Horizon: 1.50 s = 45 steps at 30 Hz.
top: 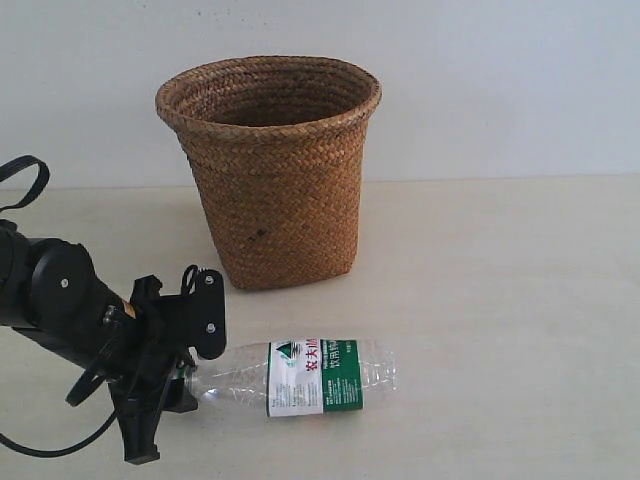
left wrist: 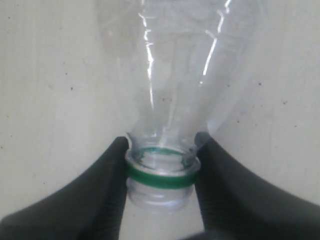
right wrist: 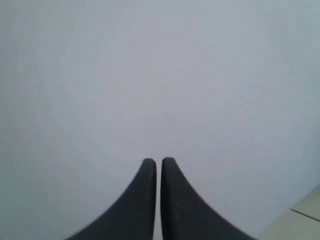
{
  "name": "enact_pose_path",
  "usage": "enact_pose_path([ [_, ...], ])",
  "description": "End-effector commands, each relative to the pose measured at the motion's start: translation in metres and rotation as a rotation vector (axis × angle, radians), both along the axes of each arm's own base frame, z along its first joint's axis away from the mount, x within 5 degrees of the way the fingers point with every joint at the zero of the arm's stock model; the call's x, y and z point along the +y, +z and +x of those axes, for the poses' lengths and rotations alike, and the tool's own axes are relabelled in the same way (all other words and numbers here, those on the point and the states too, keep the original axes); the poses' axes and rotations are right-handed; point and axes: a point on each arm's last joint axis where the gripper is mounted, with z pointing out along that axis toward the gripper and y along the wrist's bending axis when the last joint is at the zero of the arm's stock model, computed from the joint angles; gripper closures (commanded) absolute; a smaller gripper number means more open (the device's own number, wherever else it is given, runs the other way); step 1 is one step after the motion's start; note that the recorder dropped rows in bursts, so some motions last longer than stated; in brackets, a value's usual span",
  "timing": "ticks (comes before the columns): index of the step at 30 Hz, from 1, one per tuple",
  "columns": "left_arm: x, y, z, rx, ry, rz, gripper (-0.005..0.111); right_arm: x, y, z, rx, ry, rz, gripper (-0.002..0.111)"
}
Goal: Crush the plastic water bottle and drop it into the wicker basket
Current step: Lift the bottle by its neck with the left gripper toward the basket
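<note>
Left gripper clamped on the plastic water bottle at its green neck ring. Bottle lies sideways near the table's front edge, in front of the wicker basket. Right gripper fingers pressed together.

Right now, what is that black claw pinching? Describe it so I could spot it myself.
Find the tall brown woven wicker basket standing on the pale table. Just in front of it a clear ribbed plastic bottle lies on its side, its neck in the left claw. Its green-and-white label with red characters sets it apart.
</note>
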Motion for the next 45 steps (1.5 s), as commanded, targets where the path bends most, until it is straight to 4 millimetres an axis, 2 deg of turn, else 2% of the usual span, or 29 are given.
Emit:
enact_pose_path([
  [1, -0.002, 0.001, 0.001, -0.003, 0.013, -0.012, 0.103, -0.003, -0.001, -0.007, -0.028, -0.026, 0.003, 0.108],
  [9, -0.002, 0.001, 0.001, -0.013, 0.015, -0.014, 0.103, -0.005, -0.001, -0.014, -0.028, -0.168, 0.001, 0.108],
  [17, -0.002, 0.004, -0.003, 0.037, 0.052, -0.025, 0.103, -0.005, -0.001, -0.015, -0.028, -0.169, 0.0, 0.108],
  [19, -0.002, 0.015, -0.004, 0.024, 0.062, -0.042, 0.103, -0.005, -0.001, -0.015, -0.028, -0.169, 0.0, 0.108],
  [22, -0.003, 0.042, -0.01, -0.028, 0.047, -0.08, 0.103, -0.005, -0.001, -0.015, -0.028, -0.169, 0.0, 0.108],
  [27, -0.002, 0.109, -0.031, -0.178, -0.01, -0.162, 0.103, -0.005, -0.001, -0.015, -0.028, -0.169, 0.0, 0.108],
  [30, 0.004, 0.136, -0.049, -0.185, -0.024, -0.196, 0.103, -0.005, -0.001, -0.015, -0.028, -0.169, 0.0, 0.108],
  [38, 0.009, 0.165, -0.074, -0.164, 0.001, -0.324, 0.103, -0.005, -0.001, -0.015, -0.028, -0.171, 0.001, 0.108],
  [45, 0.008, 0.168, -0.075, -0.165, 0.013, -0.346, 0.103, -0.005, -0.001, -0.015, -0.028, -0.171, 0.001, 0.108],
])
